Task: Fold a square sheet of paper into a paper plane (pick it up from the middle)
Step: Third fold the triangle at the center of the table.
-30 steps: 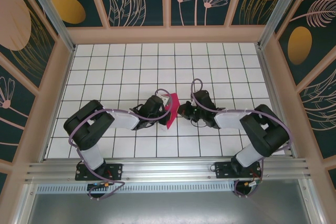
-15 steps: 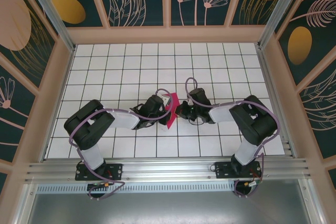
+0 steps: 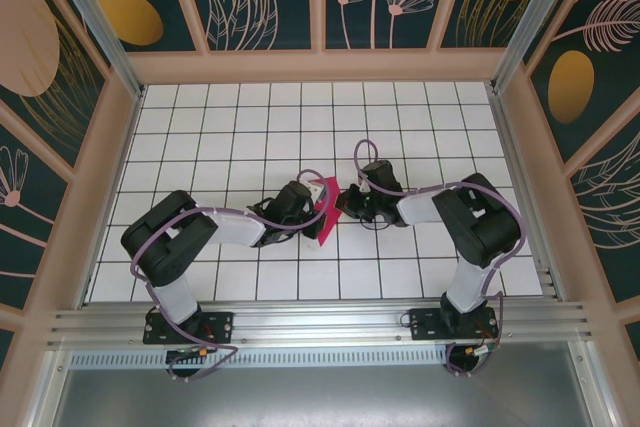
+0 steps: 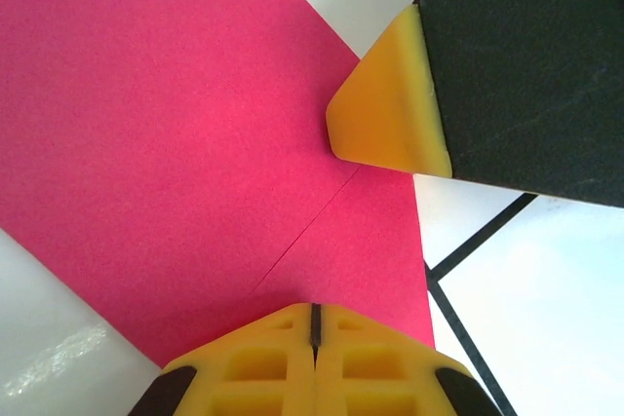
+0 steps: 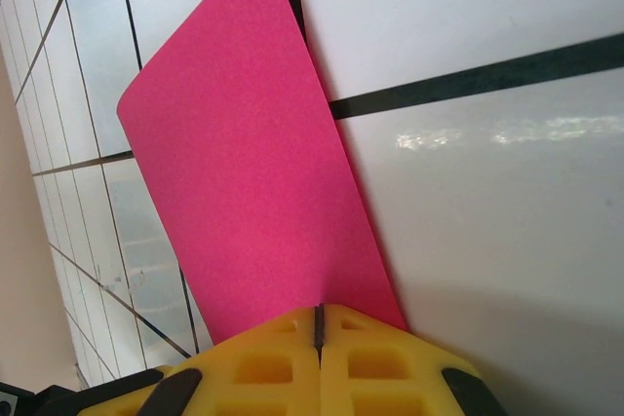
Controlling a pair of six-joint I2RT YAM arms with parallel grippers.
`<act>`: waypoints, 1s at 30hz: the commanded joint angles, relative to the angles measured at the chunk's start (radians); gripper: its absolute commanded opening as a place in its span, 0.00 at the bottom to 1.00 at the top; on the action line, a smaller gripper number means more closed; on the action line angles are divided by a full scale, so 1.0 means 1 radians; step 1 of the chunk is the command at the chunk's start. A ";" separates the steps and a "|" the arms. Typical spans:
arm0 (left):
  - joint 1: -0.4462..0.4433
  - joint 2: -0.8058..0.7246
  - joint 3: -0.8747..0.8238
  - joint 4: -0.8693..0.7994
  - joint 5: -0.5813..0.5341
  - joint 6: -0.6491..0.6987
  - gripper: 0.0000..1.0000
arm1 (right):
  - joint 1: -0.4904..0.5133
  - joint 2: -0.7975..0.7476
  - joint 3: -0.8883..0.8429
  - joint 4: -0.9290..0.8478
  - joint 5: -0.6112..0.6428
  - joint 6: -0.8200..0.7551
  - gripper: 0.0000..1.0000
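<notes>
**A:** Start from above. Where's the paper?

**B:** The sheet of paper (image 3: pixel 327 209) is magenta-red and sits near the middle of the white tiled table (image 3: pixel 250 127). It shows as a narrow strip running away from the arm bases. The left claw (image 3: pixel 312 209) meets it from the left and the right claw (image 3: pixel 345 205) from the right.

**A:** Are the claws apart or together?

**B:** They're too small to judge from up there.

**A:** What about the left wrist camera?

**B:** The left claw (image 4: pixel 314 333) has its yellow fingers pressed together, with the seam between them closed. Its tip sits at the near edge of the sheet of paper (image 4: pixel 175 124). A faint crease runs diagonally across the sheet. The right claw (image 4: pixel 385 119) rests its yellow tip on the paper, close to the sheet's right edge.

**A:** Is the left claw pinching the paper?

**B:** I can't tell. The tip touches the sheet, and that's all I can see.

**A:** And the right wrist camera?

**B:** The right claw (image 5: pixel 317 338) is also closed, fingers together. The sheet of paper (image 5: pixel 244 172) stretches away from its tip across the tiles, and the far end looks slightly curled. I can't tell whether any paper is caught between the fingers.
</notes>
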 commanded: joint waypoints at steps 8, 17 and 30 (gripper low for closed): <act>0.003 0.011 -0.008 -0.109 0.015 0.031 0.00 | -0.052 -0.041 0.021 -0.035 -0.013 -0.056 0.01; 0.002 -0.008 -0.010 -0.120 0.009 0.036 0.01 | -0.051 0.009 0.018 -0.048 -0.002 -0.038 0.01; 0.010 -0.221 0.042 -0.167 -0.057 -0.011 0.17 | -0.052 -0.212 -0.042 -0.128 0.017 -0.072 0.20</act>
